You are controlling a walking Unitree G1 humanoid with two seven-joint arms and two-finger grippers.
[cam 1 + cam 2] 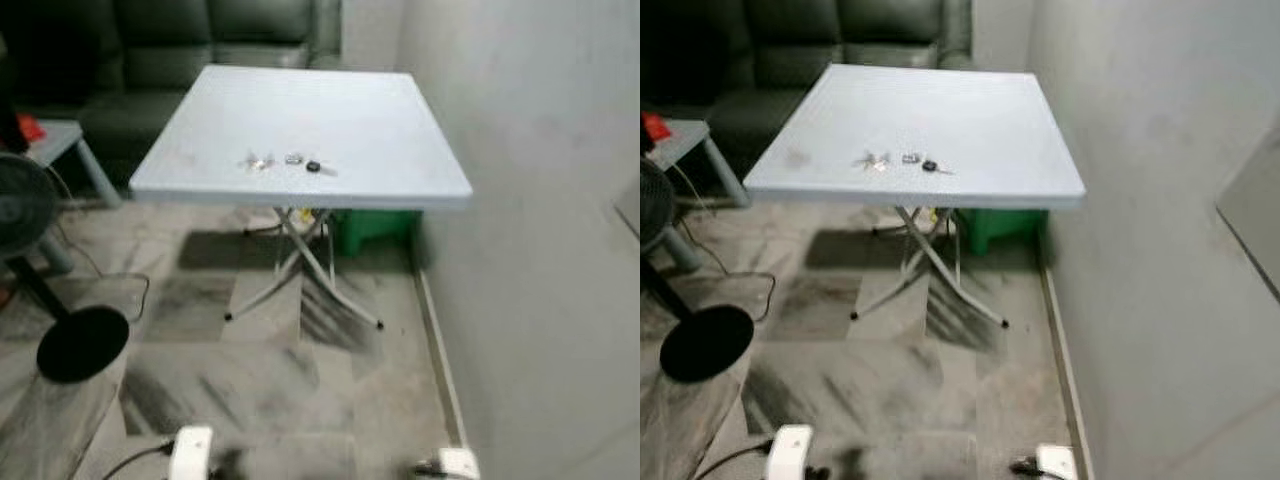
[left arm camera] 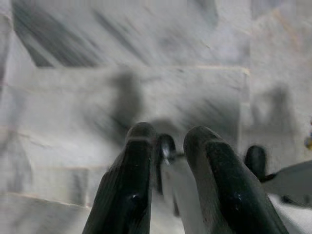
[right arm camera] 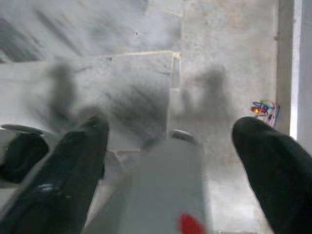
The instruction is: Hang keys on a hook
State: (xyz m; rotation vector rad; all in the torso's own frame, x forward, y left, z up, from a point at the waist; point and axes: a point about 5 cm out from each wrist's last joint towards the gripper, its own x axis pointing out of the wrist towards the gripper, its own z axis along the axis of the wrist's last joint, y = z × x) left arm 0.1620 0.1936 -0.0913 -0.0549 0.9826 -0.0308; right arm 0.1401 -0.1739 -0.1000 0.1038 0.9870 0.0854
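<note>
Fingers of my left gripper [image 2: 168,161] sit nearly together with nothing between them, aimed down at the marbled floor [image 2: 73,97]. My right gripper [image 3: 170,146] is spread wide and empty, also over floor. Both hang low, so the keys [image 1: 285,161] lie well ahead of and above them, strung in a short row across the near part of the grey table [image 1: 380,110], left of its middle. I judge the left arm slightly nearer. I see no hook yet.

pale folding table [image 1: 380,120], keys [image 1: 285,161] near its front edge
</note>
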